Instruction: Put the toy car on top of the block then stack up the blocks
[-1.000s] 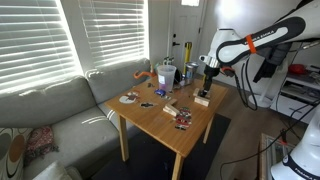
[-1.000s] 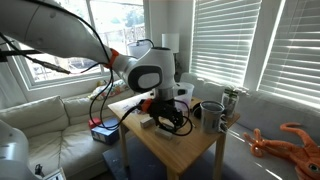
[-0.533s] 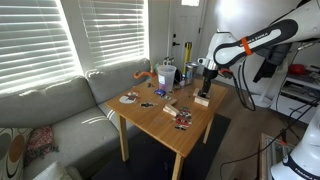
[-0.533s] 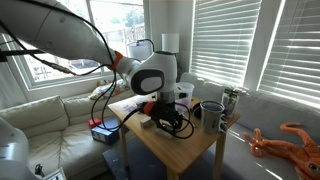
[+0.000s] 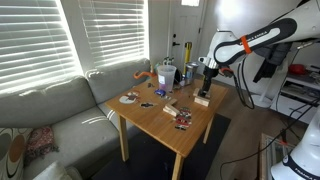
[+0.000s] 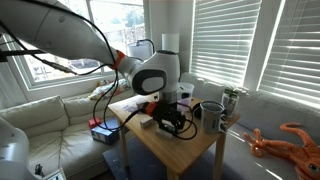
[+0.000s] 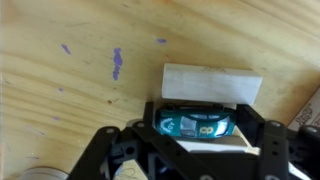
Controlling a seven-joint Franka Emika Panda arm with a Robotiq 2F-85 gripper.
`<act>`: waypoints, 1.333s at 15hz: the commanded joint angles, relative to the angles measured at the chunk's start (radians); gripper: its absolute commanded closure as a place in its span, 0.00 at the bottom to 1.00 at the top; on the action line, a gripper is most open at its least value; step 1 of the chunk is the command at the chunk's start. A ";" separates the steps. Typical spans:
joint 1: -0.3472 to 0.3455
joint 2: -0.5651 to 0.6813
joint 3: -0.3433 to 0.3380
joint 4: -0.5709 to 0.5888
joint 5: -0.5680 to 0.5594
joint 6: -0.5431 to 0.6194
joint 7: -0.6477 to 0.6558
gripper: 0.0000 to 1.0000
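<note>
In the wrist view a teal toy car (image 7: 195,122) lies on a pale tan wooden block (image 7: 210,82) on the wooden table. My gripper (image 7: 197,125) straddles the car, its black fingers against both ends, shut on it. In an exterior view the gripper (image 5: 204,88) points down over that block (image 5: 202,99) near the table's far edge. Another pale block (image 5: 172,103) lies at the table's middle. In the other exterior view the gripper (image 6: 166,113) is low over the table, and the car is hidden there.
A round light plate (image 5: 130,98) sits at one end of the table (image 5: 160,125), with cups (image 5: 165,73) near the window. Small toys (image 5: 183,120) lie near the front edge. A light grey mug (image 6: 212,115) stands close to the arm. A sofa (image 5: 50,115) flanks the table.
The arm has barely moved. The gripper stays low over the block with the car in it.
</note>
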 commanded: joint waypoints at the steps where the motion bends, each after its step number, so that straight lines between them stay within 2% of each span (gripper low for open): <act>1: -0.026 -0.053 0.013 -0.025 0.015 0.013 -0.014 0.44; 9: -0.020 -0.112 0.007 -0.056 0.034 -0.016 -0.012 0.44; 20: -0.034 -0.122 0.013 -0.065 -0.024 -0.088 0.024 0.44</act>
